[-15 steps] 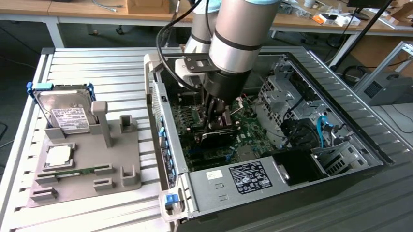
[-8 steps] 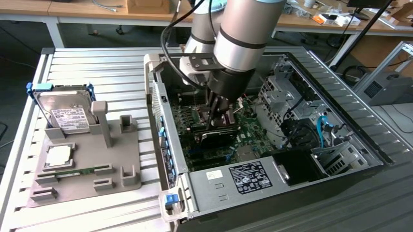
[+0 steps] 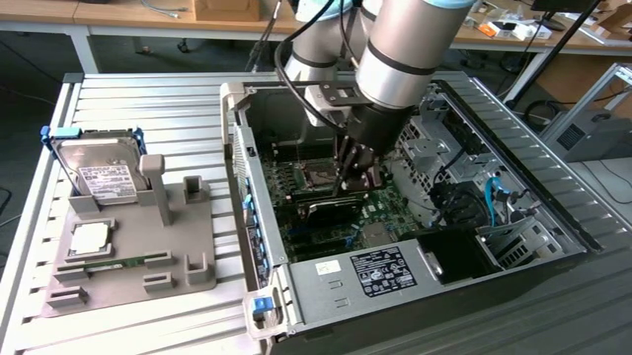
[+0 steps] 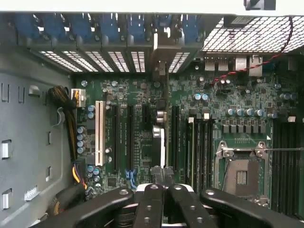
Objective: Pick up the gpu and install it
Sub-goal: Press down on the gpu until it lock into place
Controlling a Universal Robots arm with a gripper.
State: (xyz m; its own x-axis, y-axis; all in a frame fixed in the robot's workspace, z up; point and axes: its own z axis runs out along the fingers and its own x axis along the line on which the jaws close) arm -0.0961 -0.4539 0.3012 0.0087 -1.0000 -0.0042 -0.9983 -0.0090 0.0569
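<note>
The black two-fingered pincer (image 4: 163, 176) is closed empty at the top edge of the gpu (image 4: 159, 142), a thin dark circuit card seen edge-on. The card stands by itself directly below the fingertips inside the open grey computer case (image 3: 259, 185), upright, apparently so its lower edge meets a black motherboard slot (image 4: 129, 137). Its long axis runs parallel to the slots, bracket end towards the rear vent grilles (image 4: 137, 59).

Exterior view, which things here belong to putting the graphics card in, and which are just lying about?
Part of the job:
- gripper, shut empty by the graphics card
- graphics card, edge-on at the motherboard slots
- motherboard
- open computer case

Lying about:
- hard drive, standing in the grey holder tray
- grey holder tray
- memory stick, lying in that tray
</note>
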